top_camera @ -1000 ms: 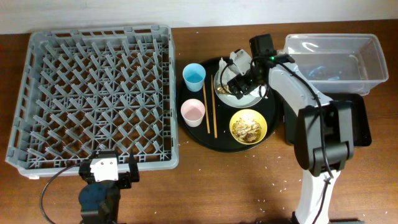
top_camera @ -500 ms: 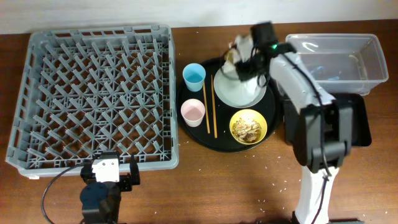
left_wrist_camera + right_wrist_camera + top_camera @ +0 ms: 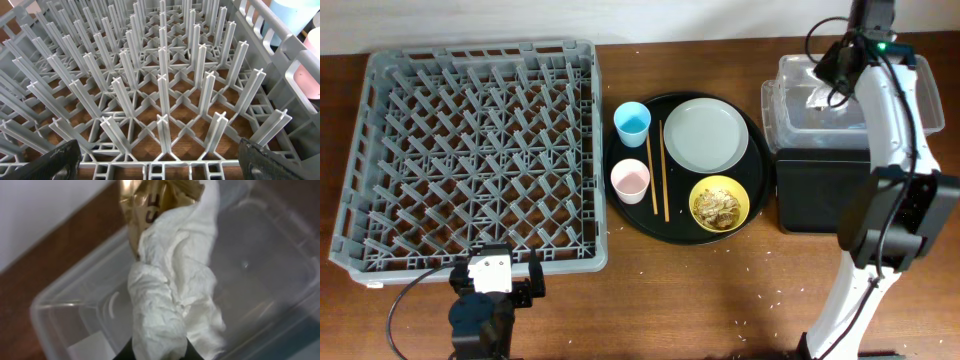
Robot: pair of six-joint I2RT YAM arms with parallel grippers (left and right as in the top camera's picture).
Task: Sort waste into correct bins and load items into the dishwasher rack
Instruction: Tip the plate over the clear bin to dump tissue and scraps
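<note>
The right end effector [image 3: 832, 75] is clamped on the crumpled white tissue [image 3: 172, 295]. In the right wrist view only the dark tips of its fingers [image 3: 124, 355] show at the bottom, pressed against the paper on either side. A gold-brown wrapper scrap [image 3: 152, 200] sticks out at the tissue's far end. The bundle hangs inside the rim of the clear tub [image 3: 920, 70], which sits at the back right corner of the tabletop [image 3: 720, 290]. I cannot tell whether the bundle touches the tub's floor. The flat black tray [image 3: 820, 190] lies just in front of the tub, touching it or nearly so.

The left end effector [image 3: 165, 157] has its fingers wide apart and holds nothing. It sits at the front edge of the tabletop, level with the near wall of the dishwasher rack [image 3: 470, 155], which fills the left side.

Between the rack and the bins lies the round black tray [image 3: 678, 205], close to both. It carries the blue cup [image 3: 632, 123], pink cup [image 3: 630, 181], chopsticks [image 3: 658, 170], plate [image 3: 706, 135] and the yellow bowl [image 3: 720, 203] holding the food scraps [image 3: 718, 208]. Bare wood with scattered crumbs runs along the front edge.
</note>
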